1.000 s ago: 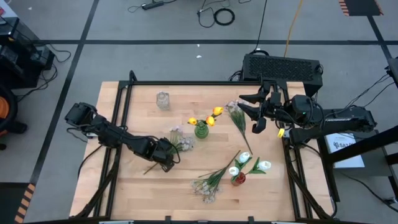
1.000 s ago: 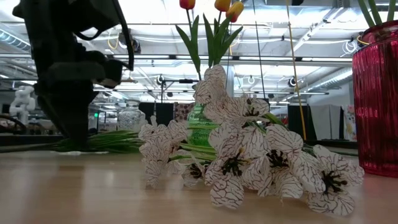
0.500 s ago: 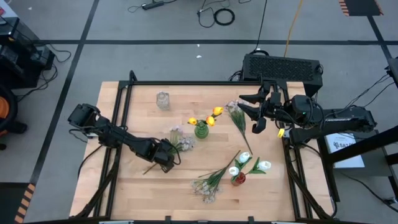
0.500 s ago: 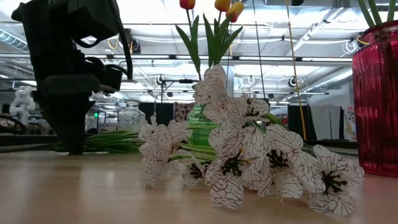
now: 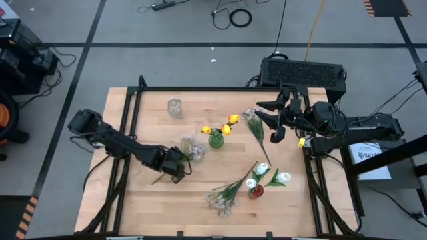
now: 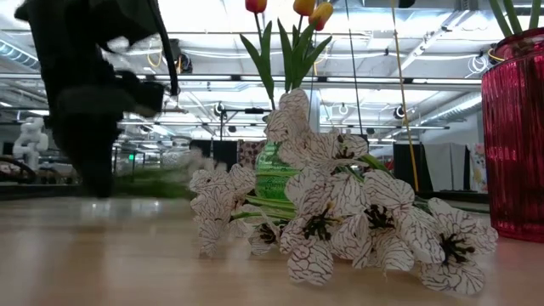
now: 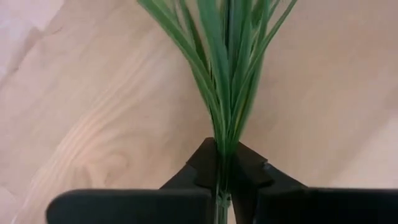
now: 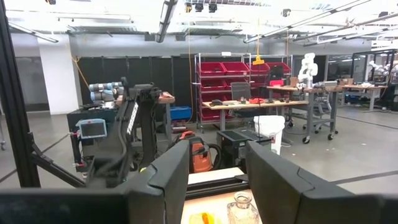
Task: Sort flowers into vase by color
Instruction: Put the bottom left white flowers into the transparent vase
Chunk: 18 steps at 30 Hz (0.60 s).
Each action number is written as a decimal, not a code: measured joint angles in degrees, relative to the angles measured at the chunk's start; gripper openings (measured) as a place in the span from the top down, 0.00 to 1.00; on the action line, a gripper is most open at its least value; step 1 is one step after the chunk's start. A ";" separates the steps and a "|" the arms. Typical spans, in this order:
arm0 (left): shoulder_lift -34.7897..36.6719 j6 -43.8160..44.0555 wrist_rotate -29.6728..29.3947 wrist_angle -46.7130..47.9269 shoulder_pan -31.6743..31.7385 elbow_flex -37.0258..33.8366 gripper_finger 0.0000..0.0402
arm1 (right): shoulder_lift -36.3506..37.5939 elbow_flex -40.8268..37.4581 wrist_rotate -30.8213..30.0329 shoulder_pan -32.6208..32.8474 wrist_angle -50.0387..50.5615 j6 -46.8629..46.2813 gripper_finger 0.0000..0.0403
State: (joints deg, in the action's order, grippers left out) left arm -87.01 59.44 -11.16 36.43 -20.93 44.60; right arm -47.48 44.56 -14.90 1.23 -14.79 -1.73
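A spray of pale blossoms point(image 5: 190, 148) lies left of the green vase point(image 5: 215, 139), which holds orange-yellow tulips point(image 5: 227, 125). My left gripper point(image 5: 175, 167) points steeply down, shut on the spray's green stems point(image 7: 224, 93). In the low view it is a dark blurred mass point(image 6: 89, 161). A red vase point(image 5: 255, 191) holds white tulips point(image 5: 267, 175). Two more sprays lie on the table, one far right of the green vase point(image 5: 253, 127), one near the front point(image 5: 223, 197). My right gripper point(image 5: 273, 120) hangs open, raised at the far right point(image 8: 217, 171). My left gripper pinches the spray's bundled stems point(image 7: 222, 163) between its two fingers, below where the leaves fan out. The fingers come steeply from above and lie across the stems. The blossom end point(image 5: 193, 149) sits toward the green vase; whether it is off the wood I cannot tell.
A clear glass vase point(image 5: 175, 107) stands at the far left of the wooden table point(image 5: 147, 207). A black frame point(image 5: 130, 113) borders the table. The front spray point(image 6: 340, 212) fills the low view's foreground. Bare wood lies at the near left.
My left gripper has shut on the spray's stems, staying nearly where it was. The green stems beside it blur in the low view.
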 joint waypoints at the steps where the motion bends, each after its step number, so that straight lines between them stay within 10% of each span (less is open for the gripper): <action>1: 1.60 0.00 0.03 0.41 -0.34 0.09 0.93 | 0.00 0.00 0.00 0.00 0.00 0.20 0.63; 8: 14.64 0.08 -5.08 5.73 -4.24 0.15 0.95 | 0.00 0.00 0.00 0.00 0.09 0.71 0.63; 18: 35.84 -4.69 -27.59 9.80 -7.17 0.15 0.95 | 0.02 0.00 -0.02 0.00 0.62 0.69 0.63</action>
State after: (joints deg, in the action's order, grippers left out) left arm -51.17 54.75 -38.75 46.24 -28.10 44.75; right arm -47.46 44.56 -14.92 1.23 -14.17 -1.04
